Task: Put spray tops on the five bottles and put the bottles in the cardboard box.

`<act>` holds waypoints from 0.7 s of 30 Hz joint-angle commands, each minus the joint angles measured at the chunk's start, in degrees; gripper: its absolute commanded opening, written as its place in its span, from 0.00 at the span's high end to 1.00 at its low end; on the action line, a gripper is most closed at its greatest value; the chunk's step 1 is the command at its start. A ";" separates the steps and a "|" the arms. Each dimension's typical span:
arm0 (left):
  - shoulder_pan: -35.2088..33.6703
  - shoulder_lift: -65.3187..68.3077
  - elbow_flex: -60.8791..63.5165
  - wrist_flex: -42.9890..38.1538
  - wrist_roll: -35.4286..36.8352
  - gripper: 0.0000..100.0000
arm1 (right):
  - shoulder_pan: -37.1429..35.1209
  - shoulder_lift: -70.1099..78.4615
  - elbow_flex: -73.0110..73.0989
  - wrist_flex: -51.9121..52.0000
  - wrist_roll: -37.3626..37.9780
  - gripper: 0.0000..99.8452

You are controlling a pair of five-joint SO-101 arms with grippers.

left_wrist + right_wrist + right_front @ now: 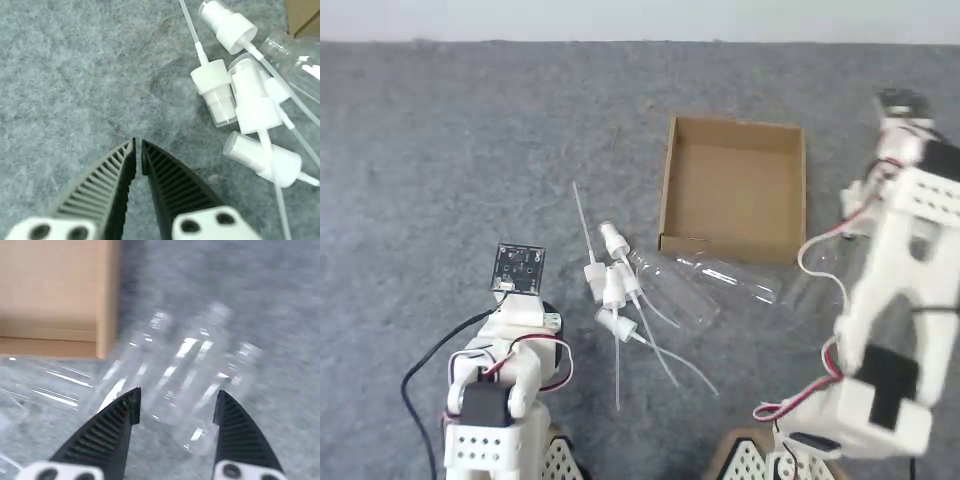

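High view first. Shows a brown box (735,247), open on top, flat on the grey table (440,150). Just in front of its near wall, clear bottles (685,290) lying on their sides, see-through and shiny. Next to them, toward the left arm (500,400), a little heap of white tops (610,285), loose, each with a long thin tube sticking out. Right arm (890,310) up over the other end of the bottle row, blurry. Hard to count the bottles from here.

Left wrist view next. Brings close what the high view cannot show: the left gripper (138,147), dark jaws almost pressed together, nothing between them, above bare table. Five tops (252,100) to count here, round white caps with ridged collars, touching and crossing one another, near the gripper but apart from it. Past them, part of one bottle (295,55) with a thin tube lying across it, and a corner of the box (305,15).

Right wrist view last. Shows the right gripper (178,397) partly open, gripping nothing. Just beyond the jaws, bottles (190,375) side by side, blurry, with bright streaks of light. Beside them, a box (55,290) wall, and one more bottle lying along it.
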 commanded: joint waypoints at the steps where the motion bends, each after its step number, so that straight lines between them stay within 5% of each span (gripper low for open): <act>1: -0.26 -0.88 -0.31 0.26 0.09 0.99 | 5.67 -8.66 6.68 -1.45 3.78 0.81; 10: -0.26 -0.88 -0.31 0.26 0.09 0.99 | 15.43 -9.71 29.10 -24.48 3.78 0.80; 21: -0.18 -0.97 -0.31 -1.23 0.00 0.99 | 16.57 -1.45 34.55 -33.63 4.13 0.81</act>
